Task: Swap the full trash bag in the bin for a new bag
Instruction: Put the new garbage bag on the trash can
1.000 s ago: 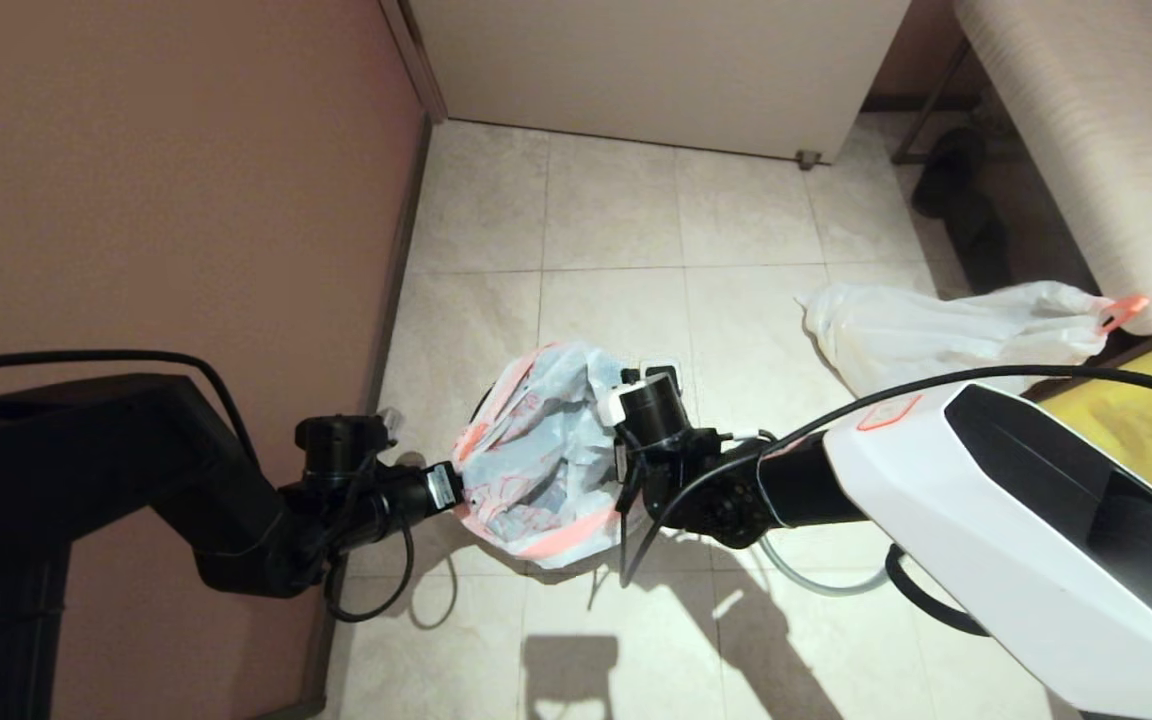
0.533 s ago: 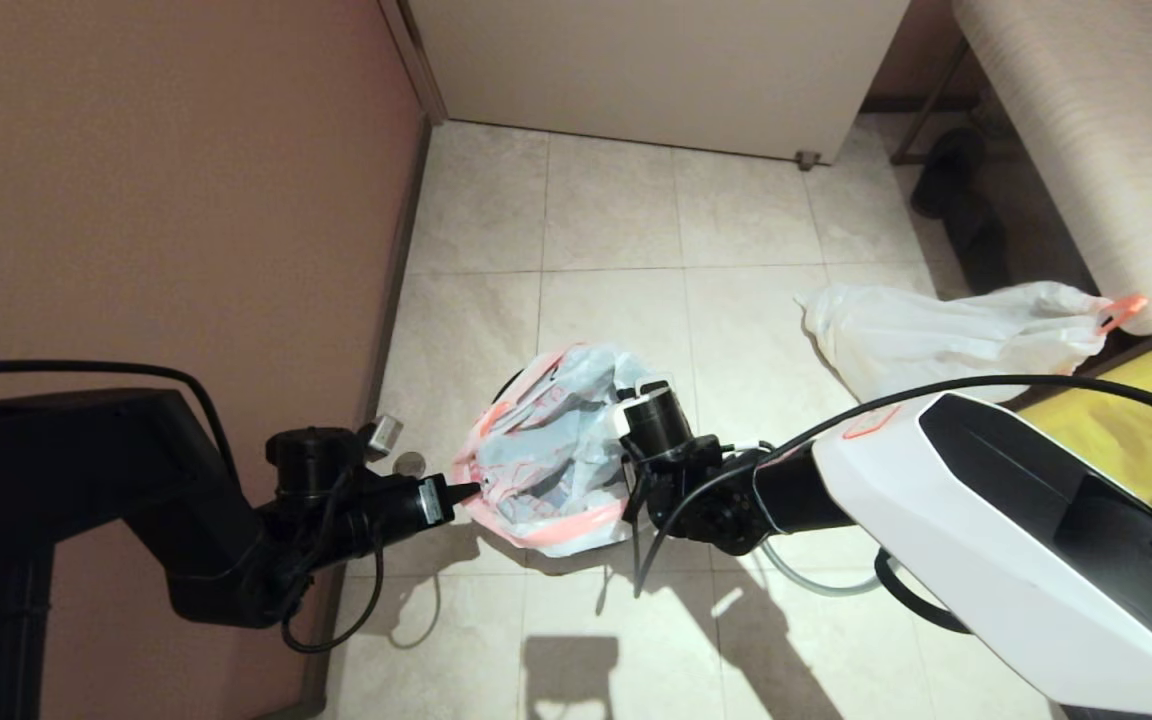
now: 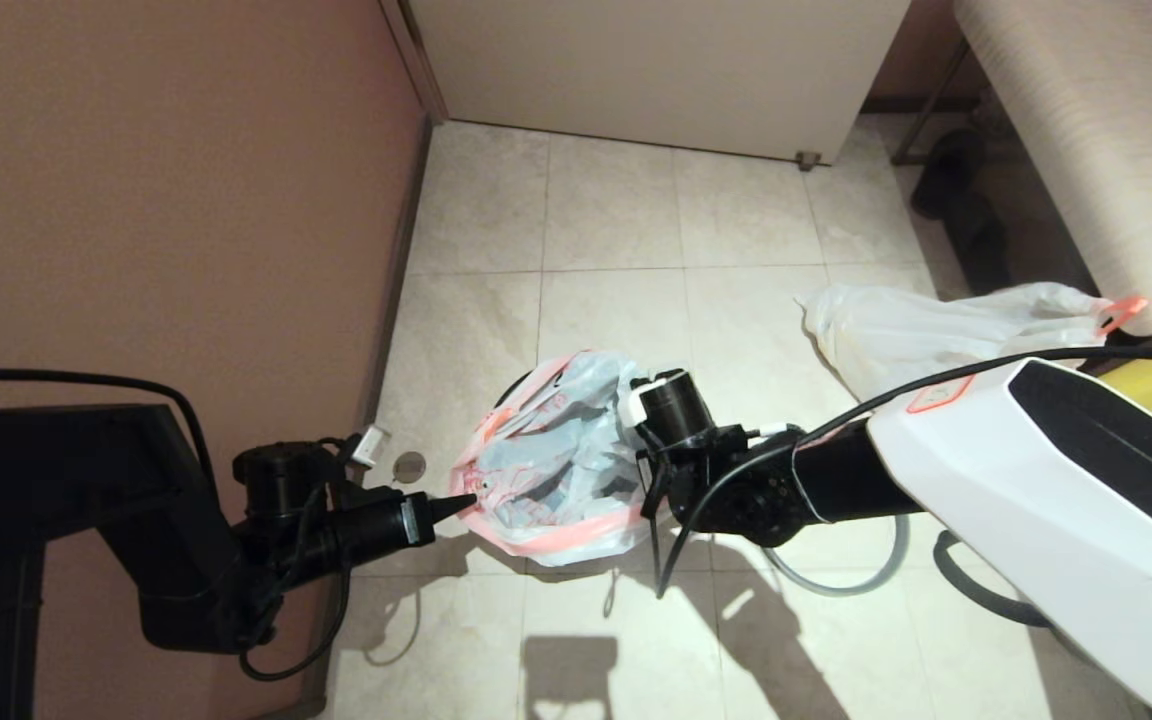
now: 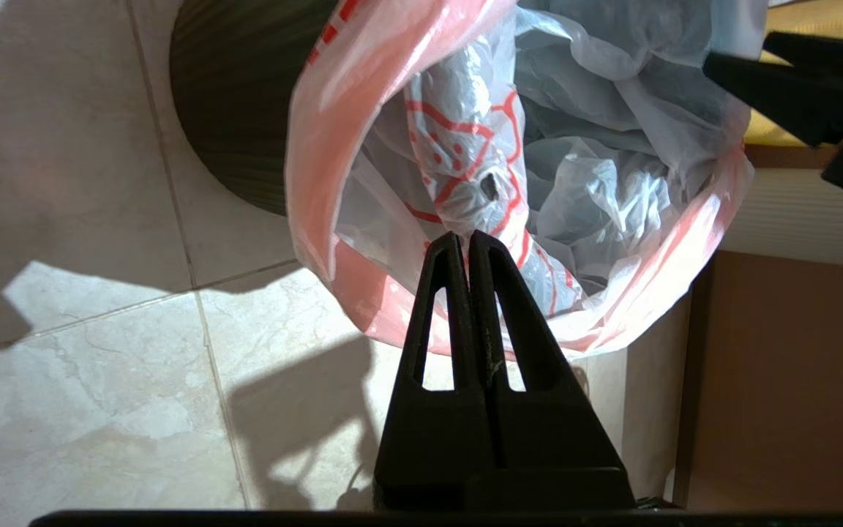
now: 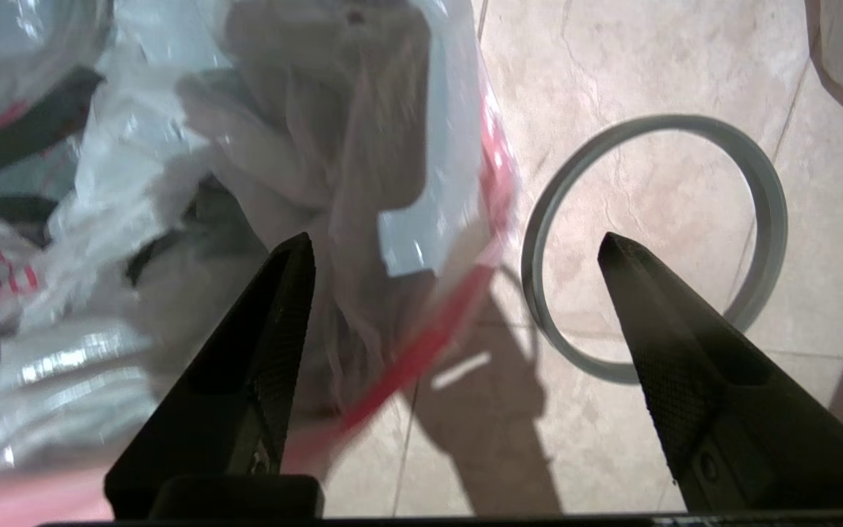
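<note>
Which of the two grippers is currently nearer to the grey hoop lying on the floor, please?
Right. The right gripper, fingers spread, hangs beside the new bag, the grey hoop lying on the tiles just beyond it. The left gripper sits shut at the bag's opposite edge.

white new bag [image 3: 556, 470] with orange-red print, black bin [image 4: 235, 110], grey hoop [image 5: 656, 241]

We see a home interior, beige tiled floor [image 3: 616, 220], brownish-pink wall [image 3: 166, 180] with baseboard, white cabinet [image 3: 656, 60] on small feet, pale wood-grain furniture [image 3: 1086, 130], dark shoes [image 3: 956, 200] tucked beside it, small wastebasket [image 4: 231, 110] lined with a printed plastic bag [image 3: 556, 470].
</note>
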`<state>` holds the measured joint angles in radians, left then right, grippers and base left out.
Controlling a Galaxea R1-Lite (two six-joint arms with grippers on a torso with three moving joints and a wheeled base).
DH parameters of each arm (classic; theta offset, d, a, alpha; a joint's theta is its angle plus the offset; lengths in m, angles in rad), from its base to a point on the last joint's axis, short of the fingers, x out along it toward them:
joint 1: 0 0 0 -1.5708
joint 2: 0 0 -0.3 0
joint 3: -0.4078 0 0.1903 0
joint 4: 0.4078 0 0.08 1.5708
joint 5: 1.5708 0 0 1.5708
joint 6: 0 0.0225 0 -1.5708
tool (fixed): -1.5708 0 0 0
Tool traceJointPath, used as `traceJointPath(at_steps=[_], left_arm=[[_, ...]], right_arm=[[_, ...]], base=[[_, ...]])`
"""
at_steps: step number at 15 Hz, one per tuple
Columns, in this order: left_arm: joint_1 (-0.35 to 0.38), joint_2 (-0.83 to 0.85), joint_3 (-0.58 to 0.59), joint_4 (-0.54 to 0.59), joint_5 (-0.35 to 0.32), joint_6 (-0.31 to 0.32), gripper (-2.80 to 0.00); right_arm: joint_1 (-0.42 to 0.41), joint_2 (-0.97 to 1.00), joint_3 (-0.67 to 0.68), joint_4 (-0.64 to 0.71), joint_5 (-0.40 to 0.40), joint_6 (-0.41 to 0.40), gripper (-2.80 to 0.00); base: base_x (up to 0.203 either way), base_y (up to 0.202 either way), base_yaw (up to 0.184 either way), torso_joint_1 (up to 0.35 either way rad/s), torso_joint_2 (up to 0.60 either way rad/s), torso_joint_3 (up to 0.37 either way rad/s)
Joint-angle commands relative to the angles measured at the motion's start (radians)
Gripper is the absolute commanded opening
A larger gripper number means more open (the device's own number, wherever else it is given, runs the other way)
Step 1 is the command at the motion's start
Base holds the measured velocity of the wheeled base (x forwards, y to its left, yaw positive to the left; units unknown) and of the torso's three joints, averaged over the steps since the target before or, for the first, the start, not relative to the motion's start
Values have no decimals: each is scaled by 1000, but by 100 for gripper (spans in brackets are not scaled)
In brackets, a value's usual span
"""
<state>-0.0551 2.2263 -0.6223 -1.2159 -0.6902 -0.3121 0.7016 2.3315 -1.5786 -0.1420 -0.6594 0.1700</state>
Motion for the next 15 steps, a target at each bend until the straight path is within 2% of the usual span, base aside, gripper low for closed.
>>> traceJointPath(at_steps=[1,2,3,5,7,9,12,15], left_arm=[[0,1,1,-7,-3,-2,-280],[0,1,1,-10,-3,-1,-280],[0,1,2,-10,-3,-1,-280],[0,1,3,-10,-3,1,-280],[0,4,3,-10,-3,-1,-280],[-1,6,1,-10,-2,1,-280],[-5,13,0,-10,-1,7,-280],[-12,16,-4,-10,5,7,-280]], right_arm=[[14,-129,132,2,-4,14,0],[28,-157,172,1,-1,22,0],[46,-168,195,-5,9,26,-280],[81,-169,190,-8,61,27,-280],[125,-136,155,-6,73,24,-280],[135,-82,94,-3,74,19,-280],[134,42,-39,5,75,-3,-280],[136,138,-175,70,75,-16,-280]], base=[[0,0,0,0,0,0],[0,0,0,0,0,0],[0,0,0,0,0,0],[0,0,0,0,0,0],[0,0,0,0,0,0],[0,0,0,0,0,0],[0,0,0,0,0,0],[0,0,0,0,0,0]])
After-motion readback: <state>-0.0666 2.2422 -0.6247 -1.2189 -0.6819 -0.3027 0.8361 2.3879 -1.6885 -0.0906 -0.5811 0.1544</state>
